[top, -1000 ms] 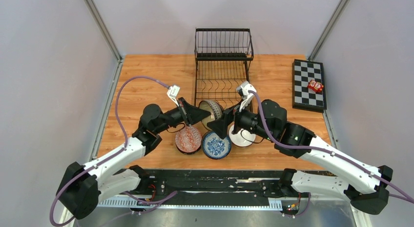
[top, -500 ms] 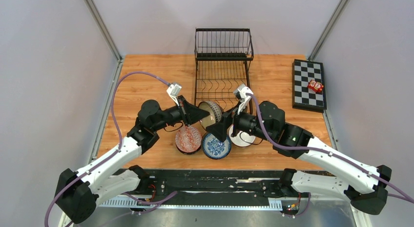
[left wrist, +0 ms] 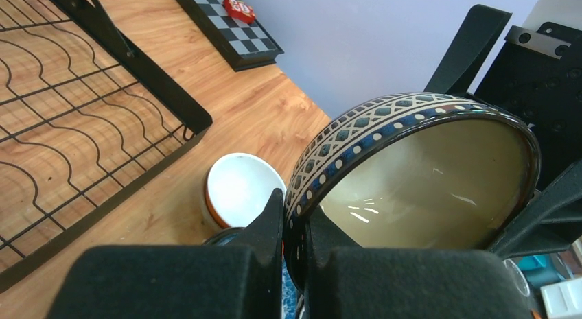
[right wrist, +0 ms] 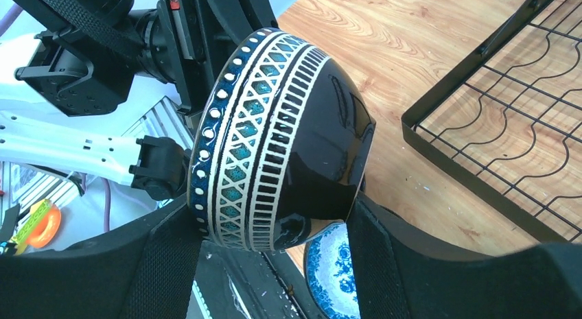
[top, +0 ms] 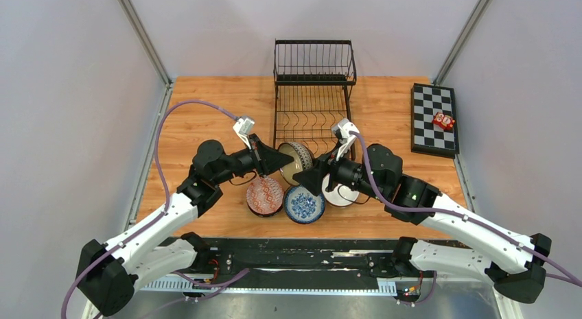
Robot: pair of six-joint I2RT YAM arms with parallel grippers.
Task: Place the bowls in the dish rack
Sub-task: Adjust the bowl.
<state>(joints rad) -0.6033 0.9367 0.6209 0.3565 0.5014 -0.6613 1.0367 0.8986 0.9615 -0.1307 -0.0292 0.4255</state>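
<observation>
A dark blue bowl with a cream lattice band is held on its side above the table, just in front of the black wire dish rack. My left gripper is shut on its rim, one finger inside the cream interior. My right gripper spans the same bowl, one pad at the rim and the other at the foot. Below it on the table sit a red-patterned bowl, a blue-and-white floral bowl and a white bowl.
A checkered board with a small red toy lies at the right table edge. The rack's lower tray starts just behind the held bowl. Both arms meet over the three resting bowls.
The right gripper has closed in from wide open onto the bowl's rim and foot. The left gripper keeps its grip, and both have shifted only slightly.
</observation>
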